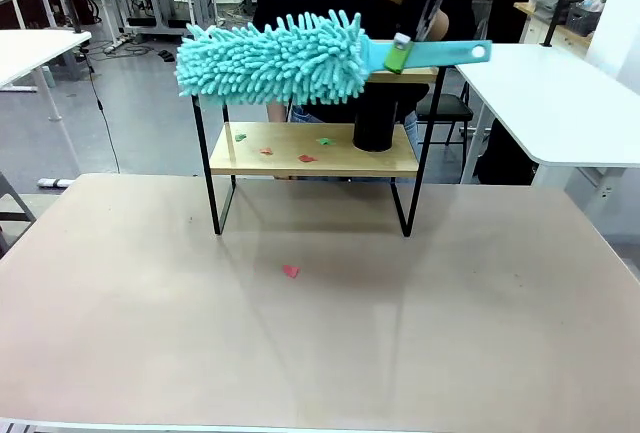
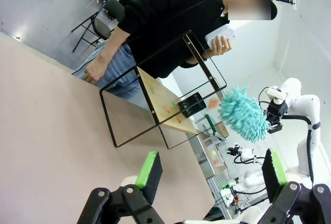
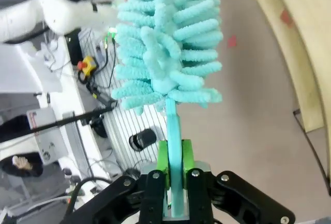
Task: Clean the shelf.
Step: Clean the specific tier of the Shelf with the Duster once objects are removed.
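Observation:
The shelf (image 1: 310,149) stands at the table's far side, its black frame holding two wooden boards. A fluffy teal duster (image 1: 275,58) is held in the air near the top board, hiding most of it in the front view. My right gripper (image 1: 403,53) is shut on the duster's teal handle at the shelf's upper right corner. In the right wrist view the handle (image 3: 174,131) runs between the shut green pads (image 3: 163,163), and the shelf board (image 3: 305,43) lies to the right. My left gripper (image 2: 212,169) hangs open and holds nothing, well back from the shelf (image 2: 160,100). Red and green paper scraps (image 1: 306,158) lie on the lower board.
A black cup (image 1: 375,118) stands on the lower board at its right. One red scrap (image 1: 291,271) lies on the tan table (image 1: 150,333) in front of the shelf. A person in black stands behind the shelf, holding a phone (image 2: 220,35). White tables stand to either side.

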`<action>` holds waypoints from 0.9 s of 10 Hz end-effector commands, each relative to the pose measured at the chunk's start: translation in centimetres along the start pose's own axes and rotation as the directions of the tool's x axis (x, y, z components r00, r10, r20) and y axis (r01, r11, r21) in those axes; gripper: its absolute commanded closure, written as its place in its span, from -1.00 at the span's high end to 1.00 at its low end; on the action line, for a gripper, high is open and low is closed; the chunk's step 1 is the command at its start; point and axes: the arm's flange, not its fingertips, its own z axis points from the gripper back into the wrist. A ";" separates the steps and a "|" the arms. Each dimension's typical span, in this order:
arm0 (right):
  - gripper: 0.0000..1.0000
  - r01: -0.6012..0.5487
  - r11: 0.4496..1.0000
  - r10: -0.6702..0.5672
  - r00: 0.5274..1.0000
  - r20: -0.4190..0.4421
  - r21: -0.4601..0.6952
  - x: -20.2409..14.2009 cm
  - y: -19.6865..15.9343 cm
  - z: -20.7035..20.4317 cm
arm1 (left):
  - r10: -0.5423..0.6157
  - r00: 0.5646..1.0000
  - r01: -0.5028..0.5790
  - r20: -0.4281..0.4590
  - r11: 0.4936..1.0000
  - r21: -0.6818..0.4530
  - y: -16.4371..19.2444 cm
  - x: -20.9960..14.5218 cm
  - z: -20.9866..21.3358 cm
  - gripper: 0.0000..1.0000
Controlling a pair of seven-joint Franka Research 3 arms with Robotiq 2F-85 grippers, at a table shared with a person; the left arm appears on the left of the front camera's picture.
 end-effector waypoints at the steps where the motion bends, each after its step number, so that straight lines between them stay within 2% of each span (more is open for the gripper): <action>1: -0.75 -0.085 0.996 0.088 0.994 -0.065 0.039 -1.6 0.0 1.0 | -0.020 1.000 0.020 -0.004 1.000 -0.011 -0.2 -0.7 -0.1 1.00; 5: -0.75 -0.135 0.983 0.140 0.989 -0.038 0.128 -3.2 0.0 1.7 | -0.020 1.000 0.020 -0.004 1.000 -0.011 -0.2 -0.7 -0.1 1.00; 9: -0.75 -0.125 0.983 0.130 0.991 -0.023 0.137 -3.8 -0.2 1.8 | -0.020 1.000 0.020 -0.004 1.000 -0.011 -0.2 -0.7 -0.1 1.00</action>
